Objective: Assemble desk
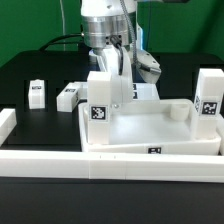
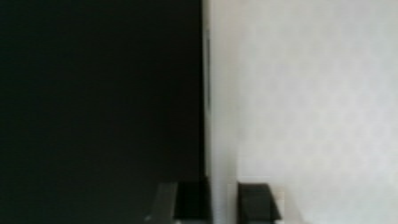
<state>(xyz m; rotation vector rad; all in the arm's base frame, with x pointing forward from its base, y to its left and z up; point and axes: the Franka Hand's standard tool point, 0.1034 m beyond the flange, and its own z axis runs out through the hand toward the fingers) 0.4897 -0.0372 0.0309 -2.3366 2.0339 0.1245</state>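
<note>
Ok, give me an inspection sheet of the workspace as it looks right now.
Surface: black table, with a white border wall along the front of the exterior view.
Job's things: tabletop lying rim up; upright legs at its corners; loose legs on the table, exterior view's left.
Clutter: nothing seen.
Grippers: gripper shut on a thin white edge, apparently the tabletop's rim.
Cables: dark cable behind the arm.
Surroundings: green backdrop.

White border wall (image 1: 50, 163), black table (image 1: 40, 70)
</note>
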